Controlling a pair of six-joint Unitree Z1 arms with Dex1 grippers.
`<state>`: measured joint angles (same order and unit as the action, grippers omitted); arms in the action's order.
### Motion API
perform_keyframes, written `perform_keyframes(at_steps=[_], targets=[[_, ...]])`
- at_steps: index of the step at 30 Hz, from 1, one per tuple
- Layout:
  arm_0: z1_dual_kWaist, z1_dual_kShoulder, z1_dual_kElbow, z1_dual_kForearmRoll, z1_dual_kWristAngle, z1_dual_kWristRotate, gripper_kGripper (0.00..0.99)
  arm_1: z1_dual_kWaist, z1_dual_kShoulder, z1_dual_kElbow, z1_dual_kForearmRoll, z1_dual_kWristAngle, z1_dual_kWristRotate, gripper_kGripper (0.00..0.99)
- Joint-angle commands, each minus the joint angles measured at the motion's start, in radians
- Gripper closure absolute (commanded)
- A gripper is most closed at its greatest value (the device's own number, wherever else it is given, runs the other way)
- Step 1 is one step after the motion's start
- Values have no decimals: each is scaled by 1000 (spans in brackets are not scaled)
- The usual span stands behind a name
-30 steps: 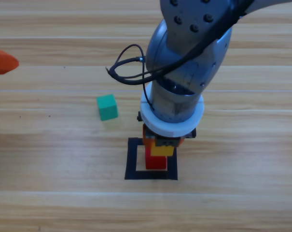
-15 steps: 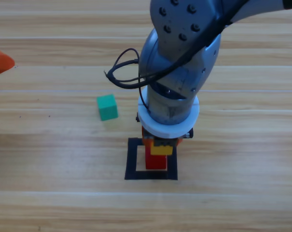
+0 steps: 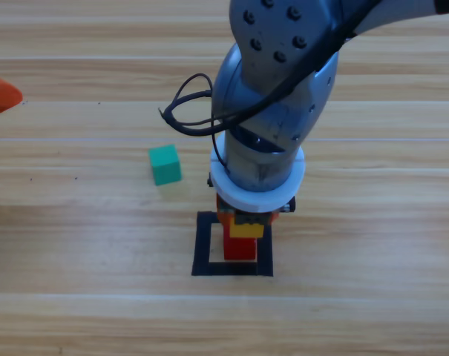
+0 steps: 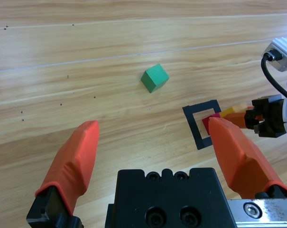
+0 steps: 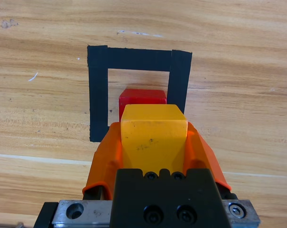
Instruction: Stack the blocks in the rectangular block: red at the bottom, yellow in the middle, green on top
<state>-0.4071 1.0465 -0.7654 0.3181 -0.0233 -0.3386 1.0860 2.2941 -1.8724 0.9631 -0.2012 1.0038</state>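
Note:
The red cube (image 3: 240,248) sits inside the black tape frame (image 3: 202,245) on the table. Over it my right gripper (image 3: 246,222) is shut on the yellow cube (image 3: 247,229), which is at or just over the red cube's top; contact cannot be told. In the right wrist view the yellow cube (image 5: 153,134) fills the space between the orange jaws, with the red cube (image 5: 142,97) and frame (image 5: 97,90) beyond it. The teal-green cube (image 3: 165,164) lies loose up-left of the frame, also seen as the green cube (image 4: 155,78). My left gripper (image 3: 0,95) waits open at the left edge.
The right arm's grey body (image 3: 280,89) and its looping black cable (image 3: 191,111) hang over the table's middle, hiding the wood behind the frame. Bare wood lies left of and below the frame.
The right arm shifted slightly left and lowered the yellow cube a little over the red one, then nearly stopped. The green cube stayed put; the left gripper drew slightly left, then stayed still.

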Motion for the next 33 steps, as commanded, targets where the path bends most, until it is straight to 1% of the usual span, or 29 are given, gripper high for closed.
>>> perform_keyframes(at_steps=[1,20,23,25,26,28,29,30,31,33], targets=[[21,17,20,6,11,-5,0,34,85,-16,11,-10,6,826],[21,38,23,-7,19,-7,1,38,99,-30,11,-21,1,823],[21,44,26,-13,19,-7,1,43,99,-68,46,-29,-8,817],[21,47,28,-17,19,-8,1,49,102,-103,71,-32,-11,763],[21,50,31,-22,19,-8,1,55,102,-123,82,-37,-10,686],[21,52,32,-24,19,-8,1,69,102,-162,105,-50,-5,564],[21,52,34,-25,19,-8,1,75,99,-185,121,-56,-5,472],[21,53,34,-27,17,-8,1,81,97,-200,132,-63,-5,415],[21,52,37,-28,17,-8,1,84,91,-211,143,-66,-2,370],[21,53,37,-28,19,-8,1,84,85,-209,146,-67,-1,364]])
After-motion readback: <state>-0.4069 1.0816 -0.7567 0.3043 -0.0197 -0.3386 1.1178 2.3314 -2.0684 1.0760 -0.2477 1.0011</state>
